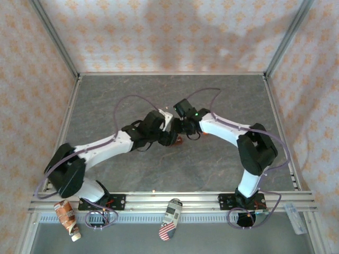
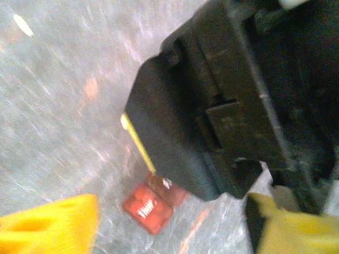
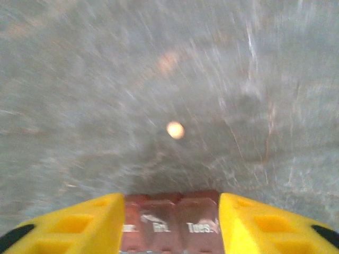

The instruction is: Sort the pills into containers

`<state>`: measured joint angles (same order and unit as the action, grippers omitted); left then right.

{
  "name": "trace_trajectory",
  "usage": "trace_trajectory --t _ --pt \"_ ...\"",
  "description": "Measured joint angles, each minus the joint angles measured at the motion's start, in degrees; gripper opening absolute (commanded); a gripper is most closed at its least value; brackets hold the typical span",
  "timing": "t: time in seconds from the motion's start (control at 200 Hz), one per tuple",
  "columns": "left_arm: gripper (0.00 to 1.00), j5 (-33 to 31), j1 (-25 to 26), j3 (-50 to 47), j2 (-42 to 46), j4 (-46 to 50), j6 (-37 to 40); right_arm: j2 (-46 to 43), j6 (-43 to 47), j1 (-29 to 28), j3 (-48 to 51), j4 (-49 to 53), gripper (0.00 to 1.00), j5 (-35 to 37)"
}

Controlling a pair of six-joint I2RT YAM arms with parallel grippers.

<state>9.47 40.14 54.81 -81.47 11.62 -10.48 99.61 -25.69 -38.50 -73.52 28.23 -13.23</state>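
Your right gripper (image 3: 172,203) has its jaws opening above the container (image 3: 159,226), the red-brown strip with day lettering at the bottom centre of the right wrist view. Its flanks touch neither yellow finger. Your left gripper (image 2: 172,225) has its jaws wide apart and grips nothing. The container sits low in its frame, just under the right arm's black wrist housing (image 2: 212,116).

Judging by this, the sorting has hardly begun. One pill (image 3: 175,129) lies loose on the surface (image 3: 74,79), mid-frame ahead of the right jaws. A pale speck (image 2: 23,24), likely a pill, shows at the upper left of the left wrist view. The lids look closed, though blur keeps you from being sure, and you cannot tell whether anything is inside.

In the overhead view both arms crowd the centre, so the right wrist stands between your left jaws and the container. A crumpled tube (image 1: 67,216) and a flag-patterned pack (image 1: 170,218) sit along the bottom edge, well apart from the work.
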Motion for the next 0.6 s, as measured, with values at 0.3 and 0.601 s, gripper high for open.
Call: trace_trajectory --t 0.3,0.601 --pt "1.00 -18.0 -5.7 -1.9 17.9 -7.5 6.0 -14.8 3.4 9.2 -9.9 5.8 1.00 5.2" --pt "1.00 -22.4 -28.3 -19.0 31.4 -22.0 10.6 -31.5 7.9 27.0 7.6 -0.2 1.00 24.2"
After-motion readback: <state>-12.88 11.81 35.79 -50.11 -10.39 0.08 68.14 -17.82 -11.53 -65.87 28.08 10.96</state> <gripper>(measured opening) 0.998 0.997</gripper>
